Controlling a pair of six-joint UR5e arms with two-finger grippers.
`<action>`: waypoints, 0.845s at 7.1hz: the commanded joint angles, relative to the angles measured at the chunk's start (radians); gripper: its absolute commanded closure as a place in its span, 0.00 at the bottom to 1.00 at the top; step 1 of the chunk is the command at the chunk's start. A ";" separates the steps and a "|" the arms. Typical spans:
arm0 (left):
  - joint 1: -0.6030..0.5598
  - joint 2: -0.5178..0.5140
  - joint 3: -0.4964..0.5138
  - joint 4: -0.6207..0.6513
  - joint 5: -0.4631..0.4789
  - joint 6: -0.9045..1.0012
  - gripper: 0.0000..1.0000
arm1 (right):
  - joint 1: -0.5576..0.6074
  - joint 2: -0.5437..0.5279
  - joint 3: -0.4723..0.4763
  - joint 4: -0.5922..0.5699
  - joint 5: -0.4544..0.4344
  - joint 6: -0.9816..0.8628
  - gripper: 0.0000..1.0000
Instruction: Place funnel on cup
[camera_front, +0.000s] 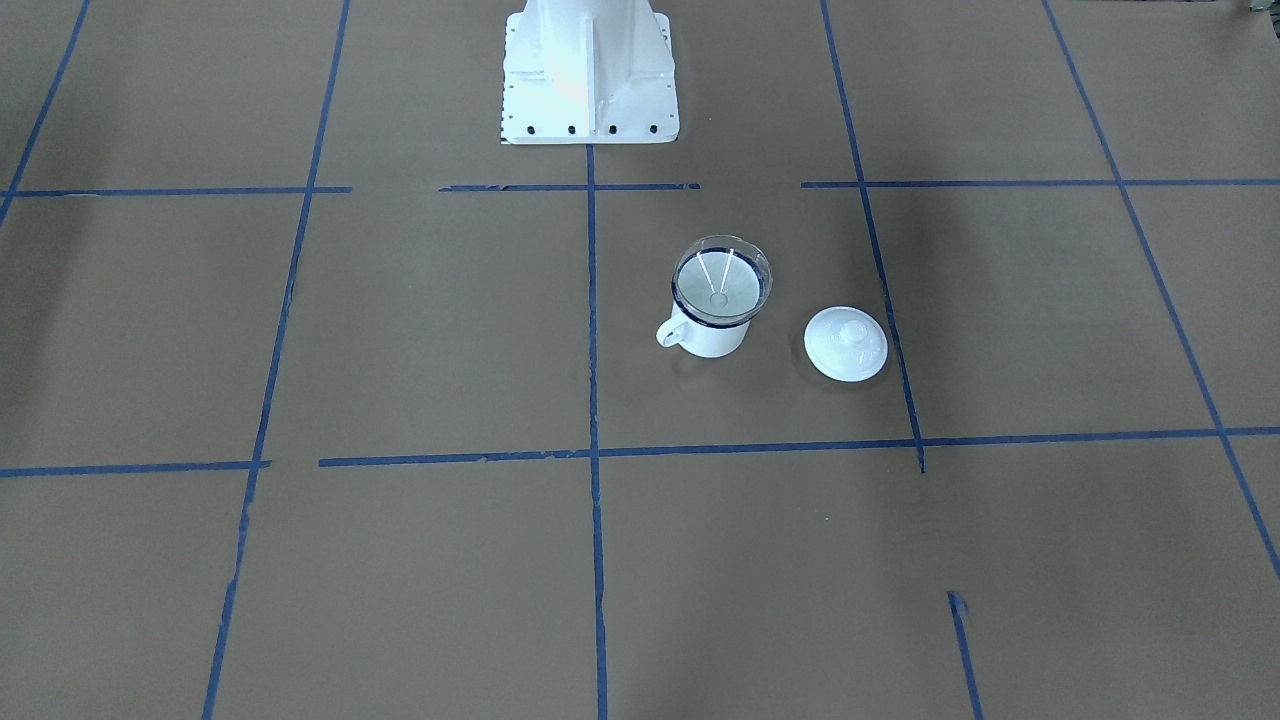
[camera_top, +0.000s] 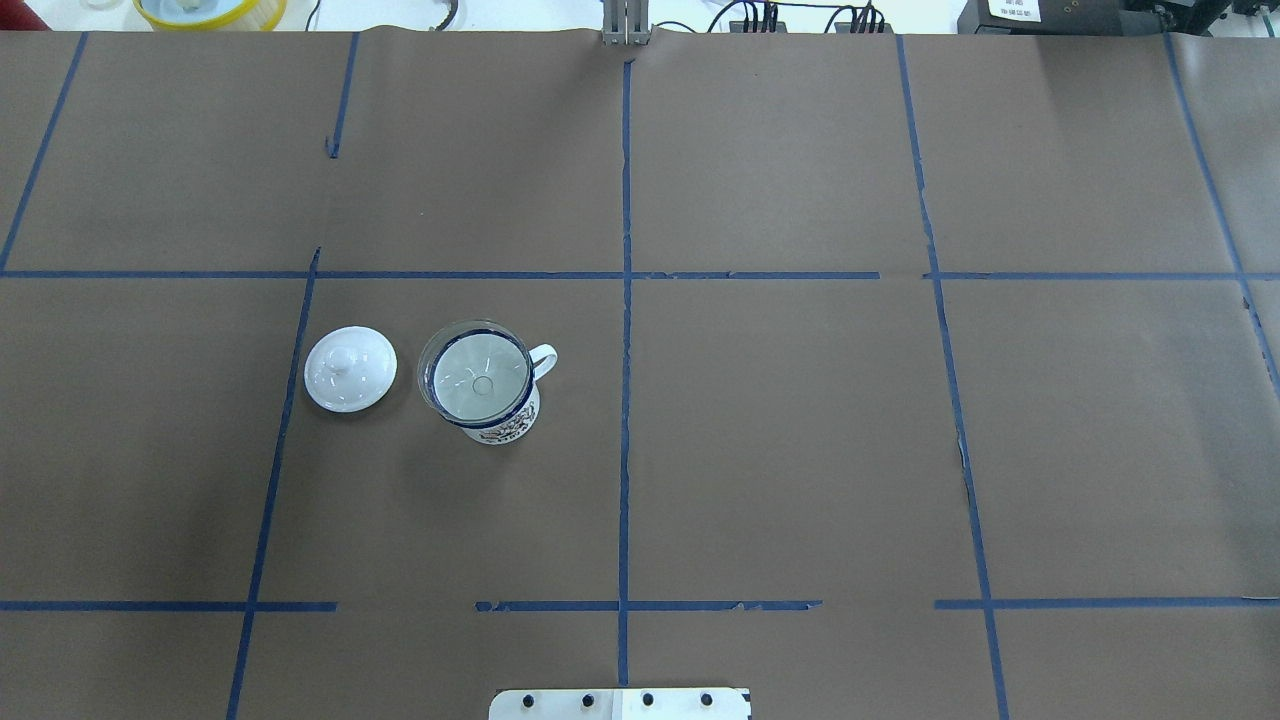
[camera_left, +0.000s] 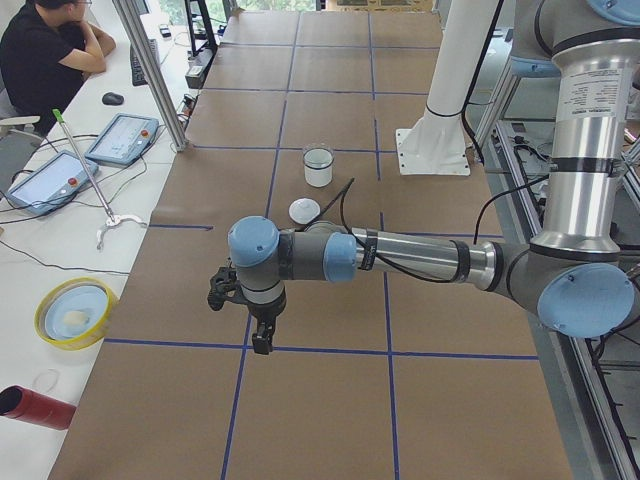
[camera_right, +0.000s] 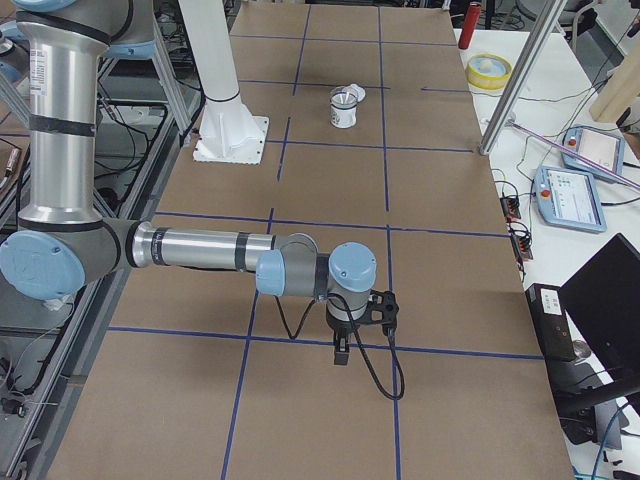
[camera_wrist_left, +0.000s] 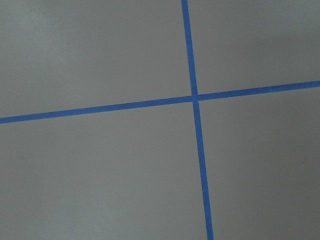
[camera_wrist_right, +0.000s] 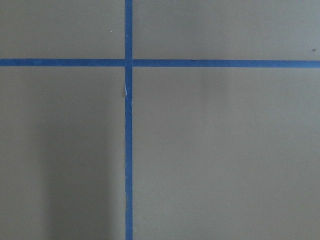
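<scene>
Treat the clear funnel (camera_front: 721, 285) as placed, seated in the blue-rimmed white enamel mug (camera_front: 712, 338) near the knobbed lid (camera_front: 846, 343), and avoid nudging it with the left gripper (camera_left: 262, 345) or right gripper (camera_right: 342, 352), the 2 well apart from it, both open.

One clear funnel (camera_front: 721, 283), one blue-rimmed white enamel mug (camera_front: 715, 338), one round white knobbed lid (camera_front: 846, 343), two robot arms (camera_left: 400, 255) (camera_right: 200, 248), two teach pendants (camera_left: 45, 180) (camera_left: 122, 138).
</scene>
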 joint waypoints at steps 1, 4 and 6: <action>0.000 0.023 0.000 0.032 -0.004 0.000 0.00 | 0.000 0.000 0.000 0.000 0.000 0.000 0.00; 0.000 0.020 0.000 0.052 -0.018 0.000 0.00 | 0.000 -0.001 0.000 0.000 0.000 0.000 0.00; 0.001 0.014 -0.001 0.051 -0.018 0.000 0.00 | 0.000 -0.001 0.000 0.000 0.000 0.000 0.00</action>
